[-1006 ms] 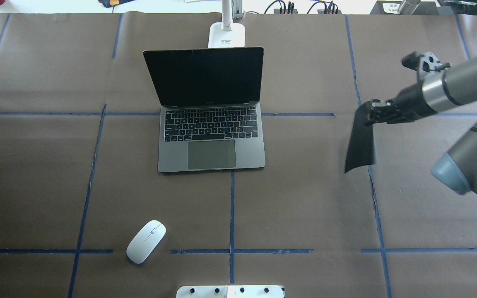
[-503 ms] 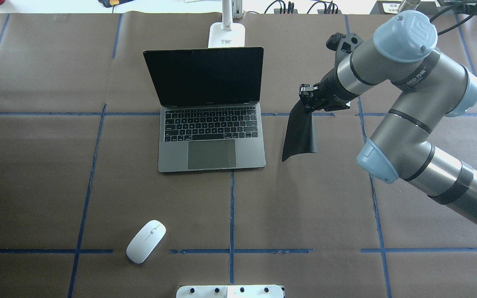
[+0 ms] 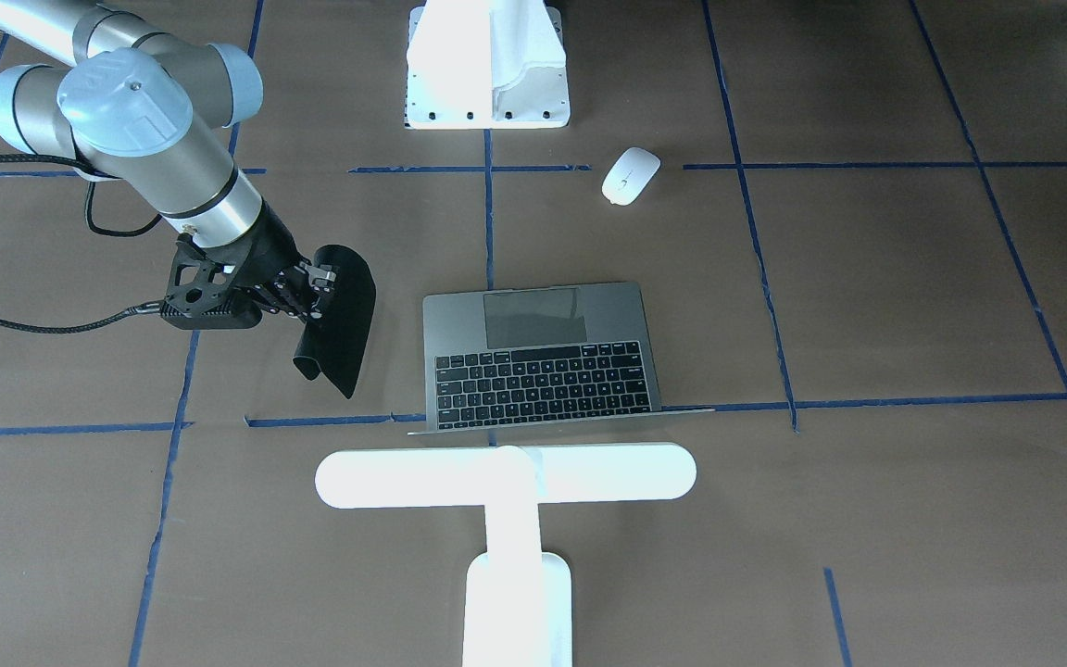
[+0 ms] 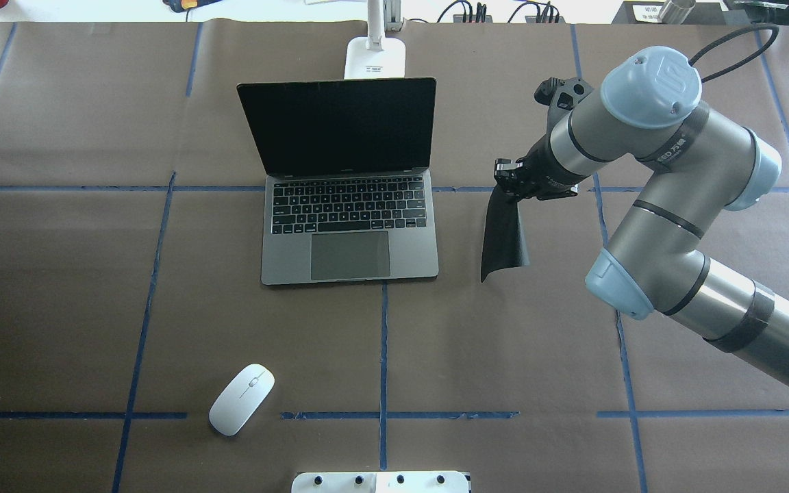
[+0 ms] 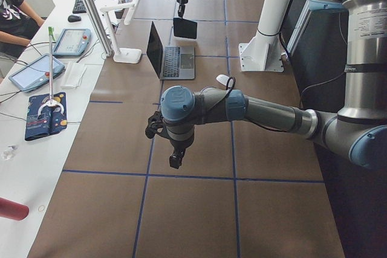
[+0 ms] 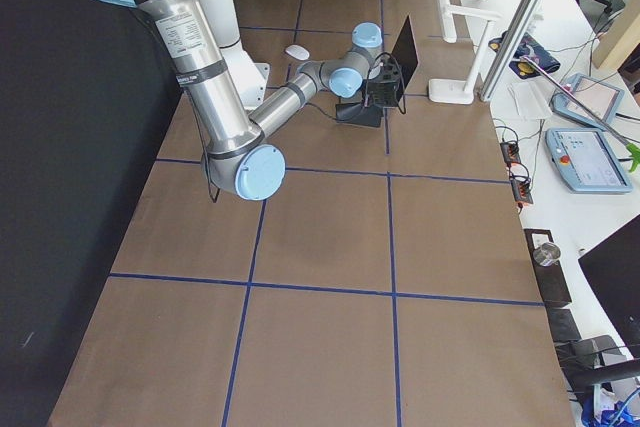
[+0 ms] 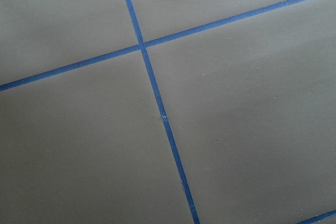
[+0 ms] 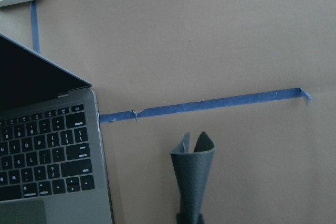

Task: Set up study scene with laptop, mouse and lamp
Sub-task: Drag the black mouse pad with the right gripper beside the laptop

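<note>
The laptop (image 4: 350,226) stands open at the table's middle, also in the front view (image 3: 543,361) and the right wrist view (image 8: 47,145). The lamp (image 3: 506,474) stands behind it; overhead, only its base (image 4: 375,58) shows. The mouse (image 4: 242,399) lies near the front edge, left of centre. My right gripper (image 4: 511,179) is shut on a black flexible mat (image 4: 504,236) that hangs curled just right of the laptop, also in the front view (image 3: 344,324). My left gripper (image 5: 175,160) shows only in the exterior left view, above bare table; I cannot tell whether it is open.
A white boxy block with bolt holes (image 4: 381,483) sits at the table's near edge, also in the front view (image 3: 487,65). Blue tape lines cross the brown table cover (image 4: 59,287). Cables and plugs lie along the far edge (image 4: 504,12).
My right arm has swung left, carrying the black mat from the table's right side to just right of the laptop. Laptop, mouse and lamp have not moved.
</note>
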